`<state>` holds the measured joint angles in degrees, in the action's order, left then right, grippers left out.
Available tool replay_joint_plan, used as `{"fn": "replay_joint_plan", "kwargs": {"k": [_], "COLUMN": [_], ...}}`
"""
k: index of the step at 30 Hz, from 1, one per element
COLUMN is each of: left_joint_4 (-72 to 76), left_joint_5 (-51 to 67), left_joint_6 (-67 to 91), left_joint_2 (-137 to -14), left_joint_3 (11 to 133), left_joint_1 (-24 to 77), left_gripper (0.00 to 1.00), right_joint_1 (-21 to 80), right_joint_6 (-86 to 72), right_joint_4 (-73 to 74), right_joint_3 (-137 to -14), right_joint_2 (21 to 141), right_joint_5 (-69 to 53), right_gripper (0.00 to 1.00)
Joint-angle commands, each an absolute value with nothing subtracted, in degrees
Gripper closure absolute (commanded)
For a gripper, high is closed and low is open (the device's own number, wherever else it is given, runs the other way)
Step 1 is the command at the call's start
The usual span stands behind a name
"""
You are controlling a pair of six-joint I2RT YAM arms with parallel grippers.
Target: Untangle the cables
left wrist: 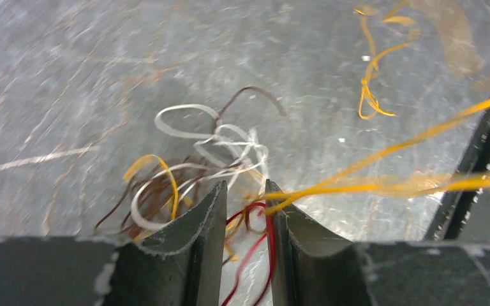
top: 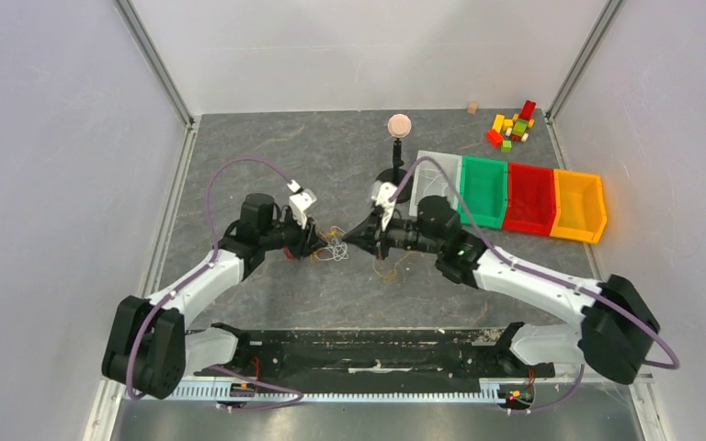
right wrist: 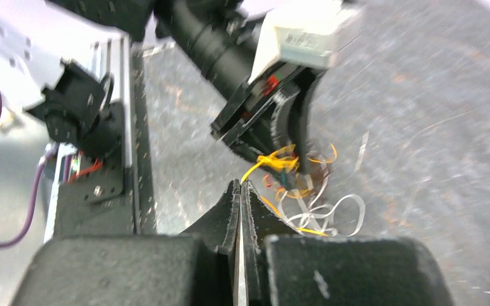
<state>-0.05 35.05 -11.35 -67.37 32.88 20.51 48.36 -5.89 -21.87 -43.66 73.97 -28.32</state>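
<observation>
Right wrist: right end effector [right wrist: 241, 185] pinched shut, prob. on blurred cables [right wrist: 296, 191] (orange strand); left end effector [left wrist: 245, 189] apart.

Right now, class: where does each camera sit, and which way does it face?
Top external: fixed overhead, looking down at the table; left arm and right arm show.
Left wrist: behind the left gripper, looking down at the cables.
Right wrist: behind the right gripper, shut on an orange strand, facing the left arm.
Shared: both wrist views show the cables.
</observation>
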Motion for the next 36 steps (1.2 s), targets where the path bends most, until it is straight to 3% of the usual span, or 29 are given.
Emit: {"fn": "replay_joint_plan", "kwargs": {"k": [1, 4, 8, 12, 15, 16, 18, 19, 20, 21, 27, 33, 35, 36], "left_joint_4": [1.1, -5.1, -10.6, -15.5, -16.8, -17.8, -17.7, -17.4, -17.4, -17.6, -17.9, -18.1, -18.2, -18.3], "left_joint_5": [34.6, 33.8, 32.4, 33.3, 39.1, 42.5, 46.1, 46.9, 47.4, 47.5, 50.2, 50.0, 50.1, 50.1], "left_joint_6": [-7.4, -10.3, -14.1, -17.7, -20.5, -21.9, -22.7, -22.7, -22.6, -22.5, -22.5, -20.6, -20.6, -20.6], "left_joint_2": [-69.0, -70.6, -74.2, -76.1, -73.7, -72.6, -70.8, -70.1, -69.8, -69.5, -65.9, -65.6, -65.3, -65.1], "left_joint_3": [34.2, 36.4, 38.1, 39.7, 39.9, 39.9, 39.2, 38.9, 38.8, 38.8, 38.1, 39.2, 39.2, 39.2], "left_joint_1": [14.0, 12.1, 9.8, 7.4, 7.0, 7.1, 7.4, 7.4, 7.4, 7.4, 7.3, 7.2, 7.2, 7.2], "left_gripper": [0.65, 0.66, 0.75, 0.71, 0.70, 0.71, 0.74, 0.76, 0.78, 0.80, 0.88, 0.88, 0.88, 0.89], "right_joint_1": [44.1, 40.9, 39.2, 38.8, 38.8, 38.7, 38.8, 38.8, 38.8, 39.0, 40.1, 41.9, 42.1, 42.2], "right_joint_6": [-9.5, -11.6, -13.5, -11.2, -6.9, -5.3, -1.9, -1.8, -0.8, -0.5, -1.4, -3.8, -5.8, -6.3], "right_joint_4": [-22.4, -20.9, -18.6, -16.3, -5.1, -0.6, 1.7, -0.9, -3.7, -6.0, -22.4, -28.7, -32.9, -34.3], "right_joint_3": [-50.1, -54.2, -60.5, -65.1, -68.5, -68.0, -63.5, -60.0, -57.4, -54.8, -50.3, -52.8, -52.9, -53.1], "right_joint_2": [66.5, 63.5, 61.5, 60.1, 63.7, 65.4, 67.8, 68.5, 69.5, 71.0, 83.6, 94.7, 96.9, 97.9], "right_joint_5": [-23.0, -21.3, -19.9, -19.2, -23.4, -25.0, -27.5, -27.7, -28.7, -29.2, -27.5, -28.6, -28.4, -27.8], "right_gripper": [1.00, 1.00, 1.00, 1.00, 1.00, 0.91, 0.48, 0.32, 0.20, 0.17, 0.10, 0.03, 0.08, 0.18]}}
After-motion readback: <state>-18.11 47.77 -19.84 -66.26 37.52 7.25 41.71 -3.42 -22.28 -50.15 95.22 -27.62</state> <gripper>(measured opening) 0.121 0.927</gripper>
